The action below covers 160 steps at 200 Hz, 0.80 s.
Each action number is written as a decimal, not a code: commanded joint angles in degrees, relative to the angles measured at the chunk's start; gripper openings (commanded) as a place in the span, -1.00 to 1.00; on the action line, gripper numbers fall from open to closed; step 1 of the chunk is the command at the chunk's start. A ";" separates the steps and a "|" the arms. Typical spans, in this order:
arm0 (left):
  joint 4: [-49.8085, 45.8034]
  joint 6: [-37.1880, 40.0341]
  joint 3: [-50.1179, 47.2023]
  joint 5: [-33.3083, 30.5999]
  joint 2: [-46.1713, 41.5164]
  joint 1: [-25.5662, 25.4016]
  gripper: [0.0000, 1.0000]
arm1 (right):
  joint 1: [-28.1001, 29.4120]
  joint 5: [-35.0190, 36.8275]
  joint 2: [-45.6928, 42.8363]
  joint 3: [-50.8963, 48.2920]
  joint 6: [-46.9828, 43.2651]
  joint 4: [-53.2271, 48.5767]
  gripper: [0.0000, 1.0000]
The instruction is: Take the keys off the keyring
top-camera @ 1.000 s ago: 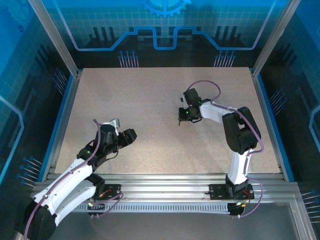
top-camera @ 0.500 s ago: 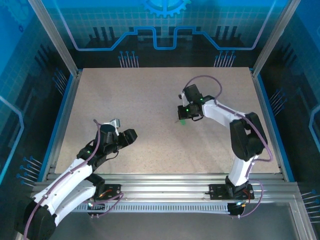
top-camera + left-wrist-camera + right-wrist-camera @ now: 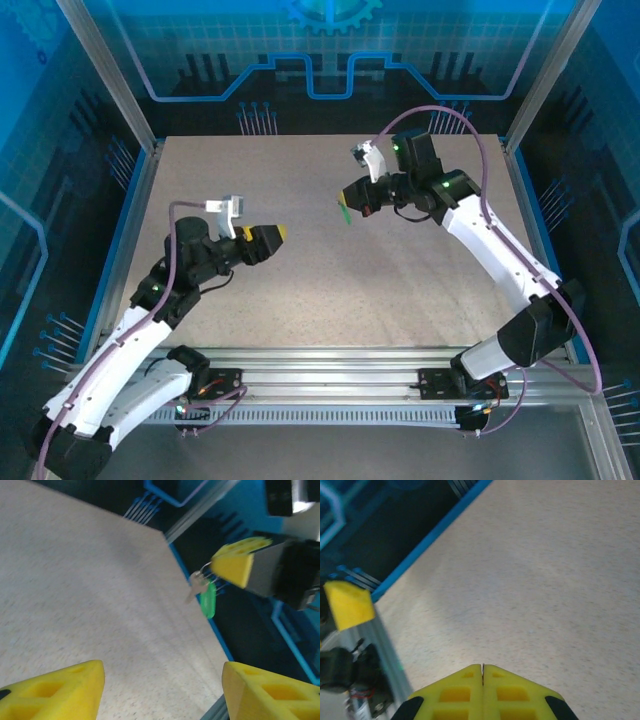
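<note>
The right gripper [image 3: 352, 201] hangs above the speckled beige worktop [image 3: 300, 290]. Its jaws are pinched shut on a thin wire keyring [image 3: 204, 570], and the small grey keys [image 3: 207, 600] and a green tag dangle from it in mid-air. The left gripper [image 3: 162, 675] faces them, jaws wide and empty. The separating step looks ready: next, the left jaws need to close on a key alone and work it off the ring.

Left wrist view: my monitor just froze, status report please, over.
Left pincer open, empty. Right pincer shut on the keyring, small metal keys and a green tag dangling below it. Nothing between the pincers.
</note>
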 commanded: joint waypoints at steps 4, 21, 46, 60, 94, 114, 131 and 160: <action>2.19 5.06 4.24 9.17 1.66 -0.54 0.29 | 1.79 -10.83 -2.52 2.20 -3.28 -3.29 -1.00; 4.88 5.26 5.47 13.76 2.83 -0.53 0.34 | 2.38 -14.21 -3.57 2.57 -3.96 -3.23 -1.00; 7.05 5.02 7.15 17.45 4.78 -0.55 0.35 | 2.72 -17.02 -5.24 1.66 -2.14 -0.28 -1.00; 7.29 4.58 7.85 17.37 5.40 -0.53 0.28 | 2.84 -16.78 -5.87 1.25 -0.14 1.46 -1.00; 8.56 3.57 5.40 10.69 3.20 -2.71 0.04 | 2.83 -12.24 -5.64 2.23 6.04 2.82 -1.00; 8.09 4.22 2.95 -0.78 0.47 -6.72 0.01 | 2.81 -6.11 -4.32 4.04 11.66 0.95 -1.00; 6.89 6.67 1.41 -10.79 -1.17 -10.47 0.03 | 2.79 -2.91 -3.56 4.60 15.87 0.32 -1.00; 7.69 9.79 0.30 -20.21 -1.15 -14.40 0.09 | 3.03 0.40 -4.49 2.47 21.43 2.88 -1.00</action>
